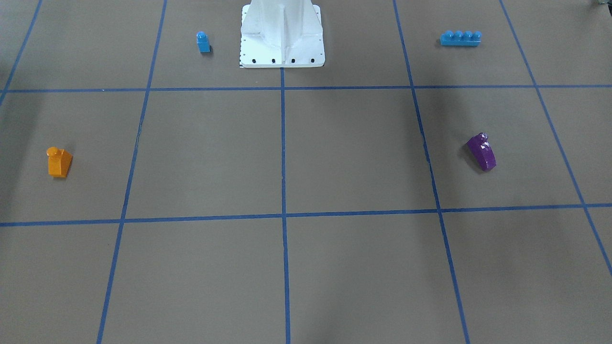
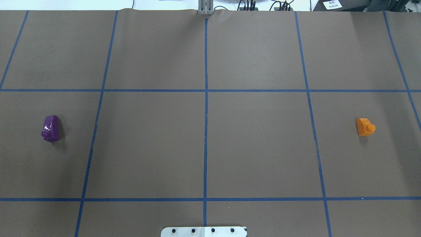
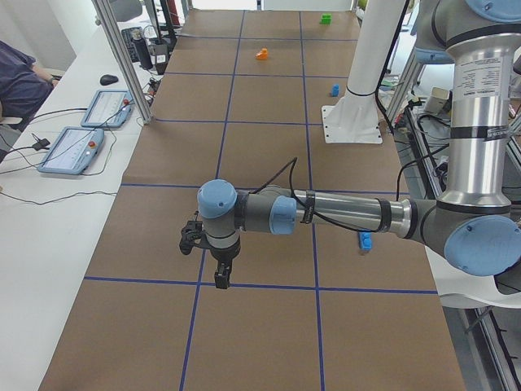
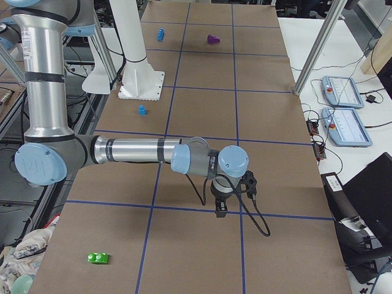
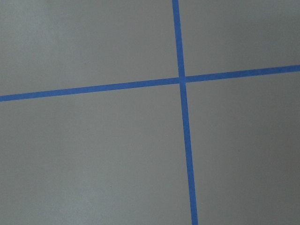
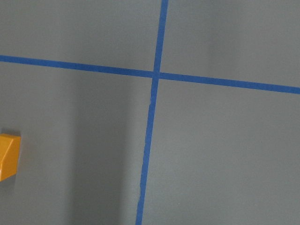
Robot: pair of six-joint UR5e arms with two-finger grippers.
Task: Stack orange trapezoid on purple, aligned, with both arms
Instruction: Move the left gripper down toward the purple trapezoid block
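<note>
The orange trapezoid (image 1: 59,162) stands alone on the brown table, at the right in the overhead view (image 2: 365,127); its edge shows in the right wrist view (image 6: 8,157). The purple brick (image 1: 482,152) stands far from it, at the left in the overhead view (image 2: 51,128). My left gripper (image 3: 221,278) shows only in the exterior left view, pointing down above the table; I cannot tell if it is open or shut. My right gripper (image 4: 220,211) shows only in the exterior right view, also pointing down; I cannot tell its state either. The left wrist view shows only table and tape.
A small blue single-stud brick (image 1: 203,42) and a long blue four-stud brick (image 1: 460,38) stand either side of the white pedestal (image 1: 282,52). A green brick (image 4: 98,258) lies near the table's right end. A seated person and tablets (image 3: 72,150) are beyond the far edge.
</note>
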